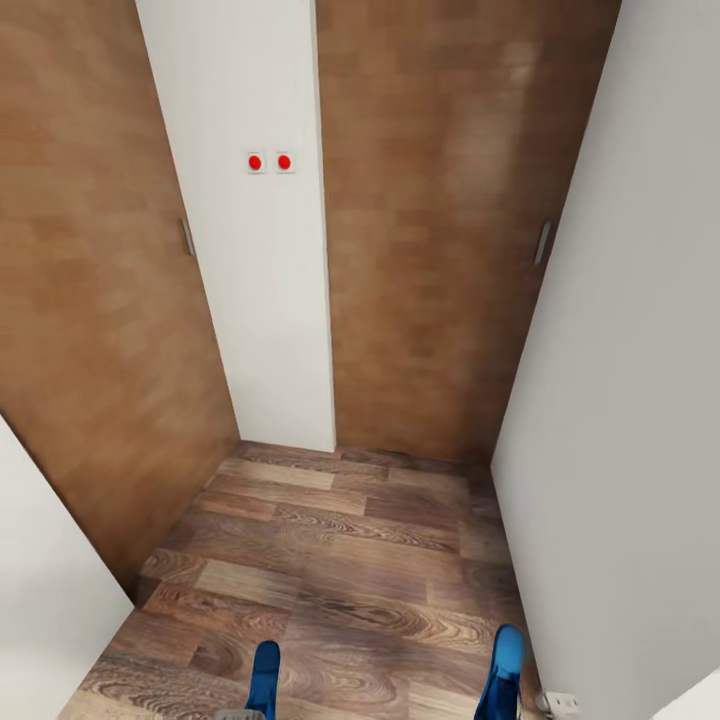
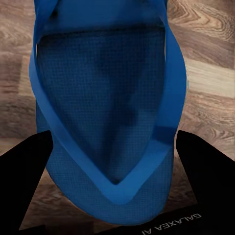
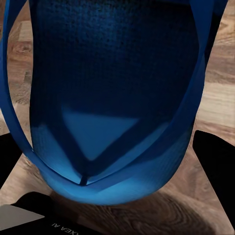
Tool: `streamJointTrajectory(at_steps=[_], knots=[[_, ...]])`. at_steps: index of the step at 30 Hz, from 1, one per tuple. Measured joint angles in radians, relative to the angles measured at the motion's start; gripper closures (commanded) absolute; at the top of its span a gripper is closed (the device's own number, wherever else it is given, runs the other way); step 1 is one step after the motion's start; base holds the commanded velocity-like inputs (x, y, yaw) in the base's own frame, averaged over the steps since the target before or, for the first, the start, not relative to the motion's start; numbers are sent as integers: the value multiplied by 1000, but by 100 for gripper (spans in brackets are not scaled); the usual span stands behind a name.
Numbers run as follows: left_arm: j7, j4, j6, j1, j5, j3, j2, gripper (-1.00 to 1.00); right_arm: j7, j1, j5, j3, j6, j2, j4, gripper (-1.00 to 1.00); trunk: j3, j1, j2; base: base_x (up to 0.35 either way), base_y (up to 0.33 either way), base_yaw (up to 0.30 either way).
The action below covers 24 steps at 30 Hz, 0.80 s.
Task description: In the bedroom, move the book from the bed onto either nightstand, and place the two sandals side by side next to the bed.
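Here, a blue sandal point(image 2: 105, 112) between each tool's fingers point(image 2: 29, 171) — above plank floor point(image 1: 350, 560)

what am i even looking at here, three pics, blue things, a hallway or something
This is a simulated wheeled robot with two arms, each ending in a two-fingered hand. The big picture comes from a camera on its head, looking down at a wood floor, with two brown doors and white walls ahead. The other two come from cameras near each hand, looking along its fingers. The blue things are sandals. The left hand is closed on the left sandal, and the right hand on the right sandal; the black shapes at the sides are the fingers. Both sandal tips poke into the head view's lower edge.
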Motion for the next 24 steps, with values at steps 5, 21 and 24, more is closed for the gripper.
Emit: streamJointTrajectory(at_steps=[5,21,24], knots=[[0,0,0,0,0,0,0,100,0,0,0,0,0,0,0,100,0,0,0,0,0,239],[0,1,0,0,0,0,0,100,-1,0,0,0,10,0,0,100,0,0,0,0,0,241],[0,0,0,0,0,0,0,100,0,0,0,0,8,0,0,100,0,0,0,0,0,287]])
